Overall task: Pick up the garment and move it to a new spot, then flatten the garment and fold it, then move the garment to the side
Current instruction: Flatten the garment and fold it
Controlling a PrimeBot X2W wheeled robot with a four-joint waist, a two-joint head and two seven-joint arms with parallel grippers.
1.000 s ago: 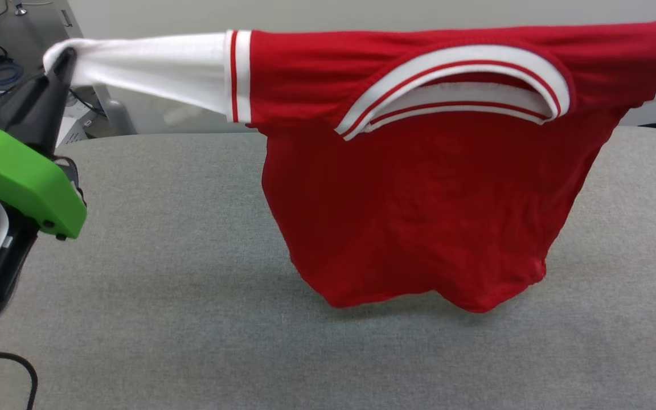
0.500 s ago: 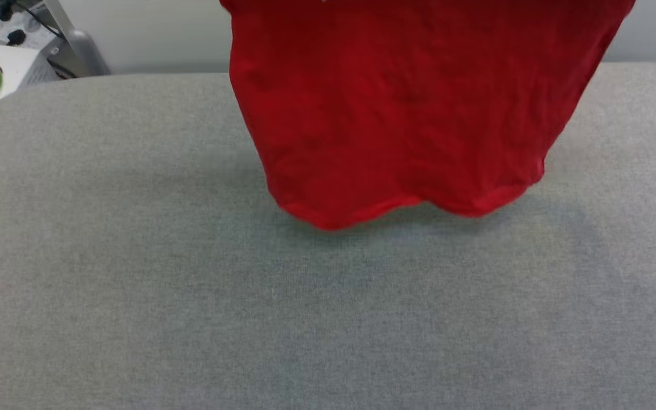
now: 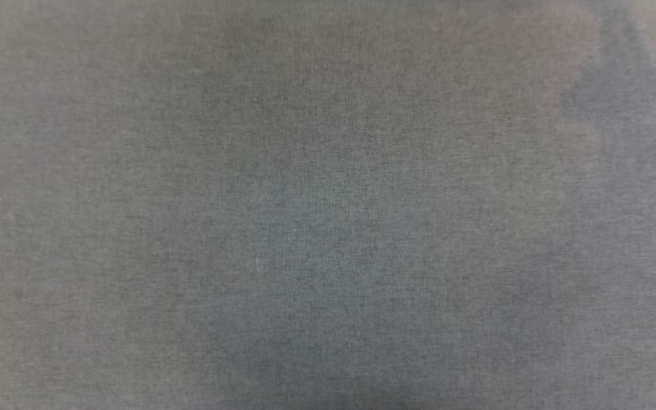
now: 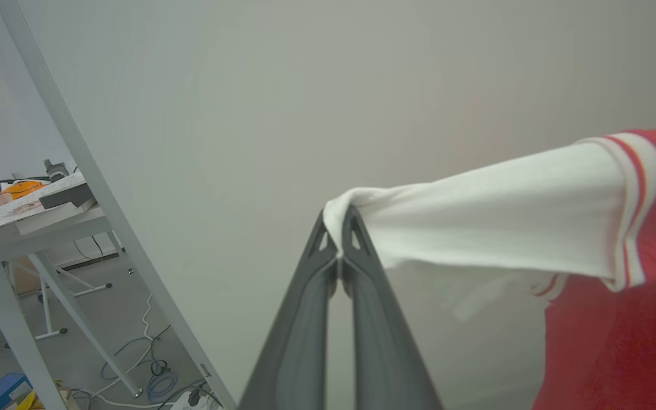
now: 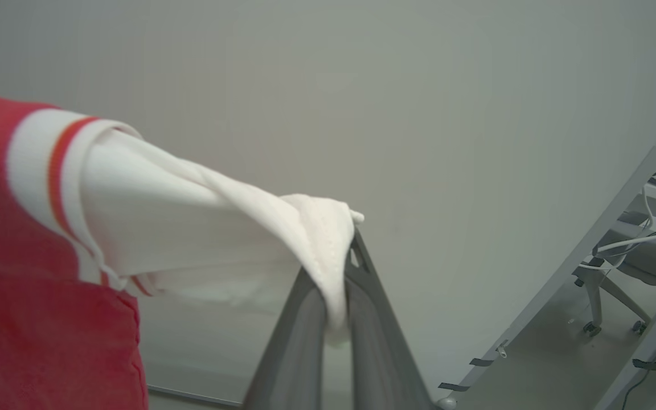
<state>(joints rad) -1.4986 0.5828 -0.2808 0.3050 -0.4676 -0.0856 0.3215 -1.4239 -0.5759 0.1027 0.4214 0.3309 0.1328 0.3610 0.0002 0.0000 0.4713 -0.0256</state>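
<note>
White legs carry a cluttered side table (image 4: 32, 219) at the far left of your left wrist view, with loose cables (image 4: 151, 370) on the floor below it. Just to its right, a pale post (image 4: 94, 188) slants across the plain wall (image 4: 305, 85). At the middle, your left claw (image 4: 337, 228) has its two dark fingers pressed together on the bunched end of a white sleeve (image 4: 487, 222). That sleeve runs taut to the right, past its red-and-white striped trim. There it meets the red body of the garment (image 4: 635, 319), which hangs down at the right edge.

Your head view looks down on a grey woven cloth surface (image 3: 328, 205), with a soft darker shadow towards its upper right.

In your right wrist view the garment's red body sits at the left edge. The other sleeve (image 5: 191, 228) stretches rightward from its striped trim. Your right claw (image 5: 345, 253) is clamped on that sleeve's end, and the white cloth is folded over the fingertips and pinched between them. Further right, a grey frame bar (image 5: 590, 245) slants upward. Beyond it you can see the wheeled base of an office chair (image 5: 613, 285) and some white cables.

The garment is strung between your two claws by its sleeves, in front of the wall.
</note>
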